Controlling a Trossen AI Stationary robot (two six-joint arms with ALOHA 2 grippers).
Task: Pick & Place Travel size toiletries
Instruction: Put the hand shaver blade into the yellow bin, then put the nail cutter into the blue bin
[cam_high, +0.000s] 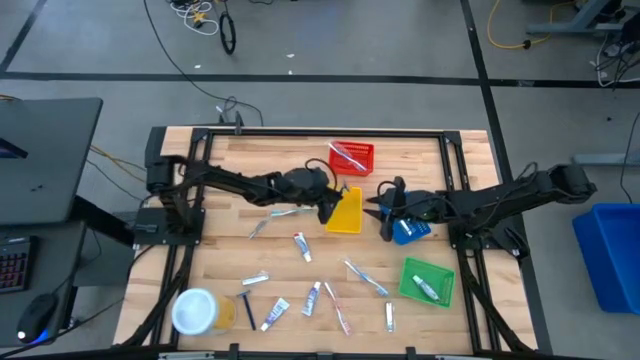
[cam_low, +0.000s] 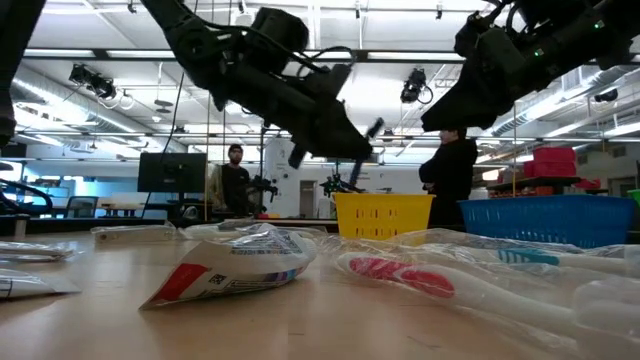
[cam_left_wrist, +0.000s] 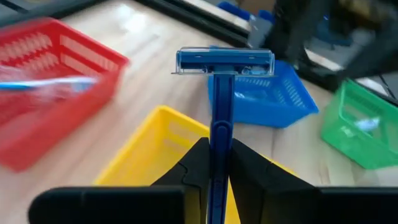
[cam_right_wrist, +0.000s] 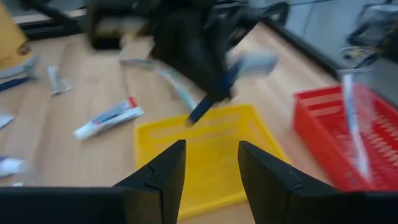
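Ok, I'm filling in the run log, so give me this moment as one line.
left gripper: shut on blue razor, above yellow tray | right gripper: open, empty, beside blue tray | razor not yet released

Readable text: none in any view.
Small white tube with red end (cam_low: 235, 268): print too blurred to read.

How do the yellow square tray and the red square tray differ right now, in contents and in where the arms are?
The red slatted plastic tray holds a pale toothbrush; the yellow slatted plastic tray looks empty. The left gripper, shut on a blue-handled razor, hangs at the yellow tray's edge; no gripper is near the red one. The right gripper, open, faces the yellow tray. Both trays sit upright.
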